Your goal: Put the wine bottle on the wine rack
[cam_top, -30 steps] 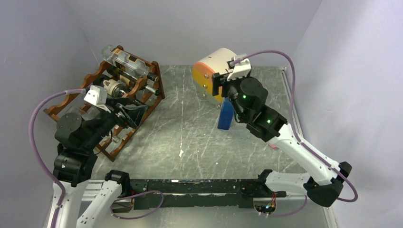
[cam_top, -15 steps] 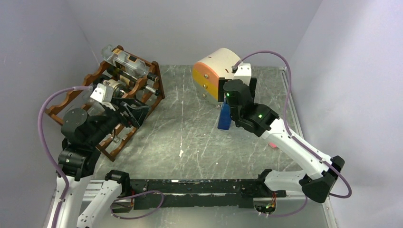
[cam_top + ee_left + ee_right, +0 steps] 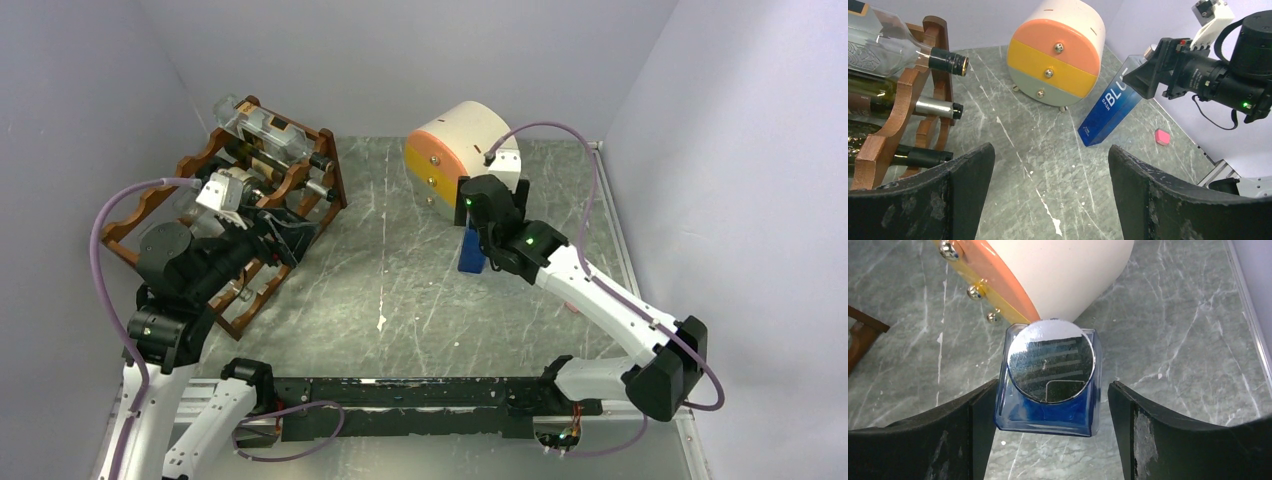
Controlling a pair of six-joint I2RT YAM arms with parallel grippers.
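Straddling bottle (image 3: 1048, 416) top with right gripper (image 3: 1051, 390), jaws apart, not yet clamped: lined up for lift. Holding left gripper (image 3: 1050, 156) spread, empty, beside rack (image 3: 875, 147).

Blue, square-sided wine bottle (image 3: 1110, 116), silver round cap, stands on its base on grey tabletop (image 3: 1048, 165) | reddish-brown scalloped wine rack (image 3: 878, 150) sits well apart at far left, other bottles (image 3: 923, 107) lying in its tiers

wine rack (image 3: 334, 175) left | drawer drum (image 3: 455, 145) back centre | wine bottle (image 3: 471, 252) before it
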